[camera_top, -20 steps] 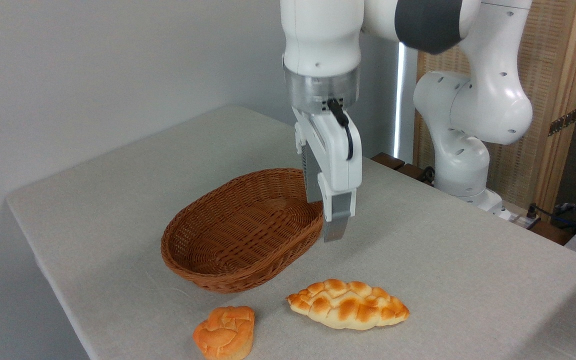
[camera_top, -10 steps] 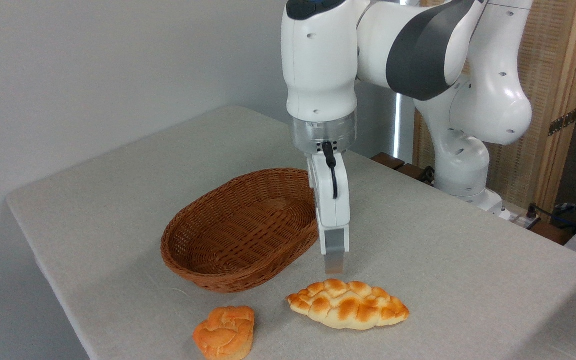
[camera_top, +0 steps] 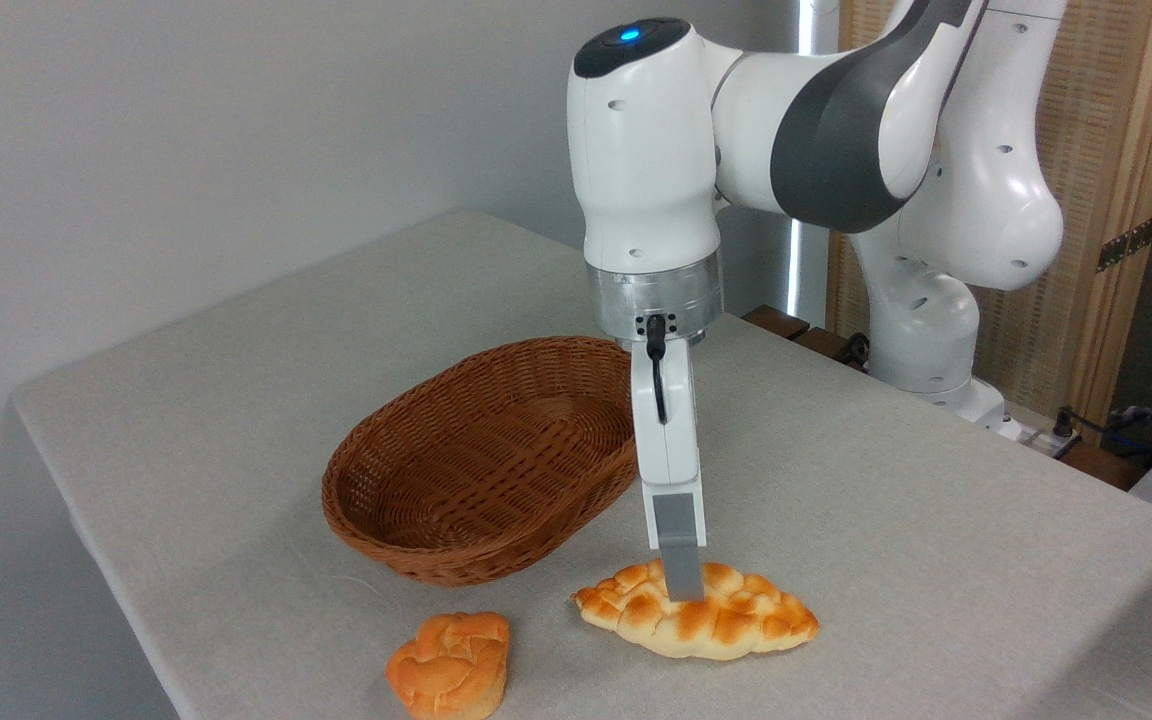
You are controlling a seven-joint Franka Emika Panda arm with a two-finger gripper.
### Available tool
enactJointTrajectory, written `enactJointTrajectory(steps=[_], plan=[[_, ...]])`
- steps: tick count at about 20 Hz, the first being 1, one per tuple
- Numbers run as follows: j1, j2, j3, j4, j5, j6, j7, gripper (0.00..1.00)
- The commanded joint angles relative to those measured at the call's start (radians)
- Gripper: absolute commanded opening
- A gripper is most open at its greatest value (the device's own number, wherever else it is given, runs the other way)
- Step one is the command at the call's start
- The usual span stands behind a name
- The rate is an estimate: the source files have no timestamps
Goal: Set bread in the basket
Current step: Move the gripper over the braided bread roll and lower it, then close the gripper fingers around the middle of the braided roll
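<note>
The bread, a braided pale-yellow loaf with toasted bumps, lies on the table in front of the basket's right end. The brown wicker basket stands empty at the table's middle. My gripper points straight down over the left half of the loaf. I see it edge-on: the near grey finger overlaps the loaf's top, and the far finger is hidden behind it. Nothing is held, and I cannot tell whether the fingertip touches the bread.
A small round orange bun sits near the picture's bottom edge, left of the loaf. The table runs on below both breads, past the picture's bottom edge. The robot's base stands at the back right beside a wooden screen.
The gripper has come down and forward from beside the basket's right rim to the loaf. It has also turned, so it now faces me edge-on.
</note>
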Motion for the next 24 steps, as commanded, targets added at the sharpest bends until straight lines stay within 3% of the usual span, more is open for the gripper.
enactJointTrajectory(steps=[1,5,11,24], plan=[[-0.069,-0.011,0.093,-0.028,0.050,0.058,0.060,1.00],[-0.146,-0.001,0.172,-0.028,0.073,0.060,0.079,1.00],[-0.170,0.020,0.182,-0.028,0.071,0.063,0.077,1.00],[-0.180,0.057,0.205,-0.048,0.073,0.147,0.080,0.99]])
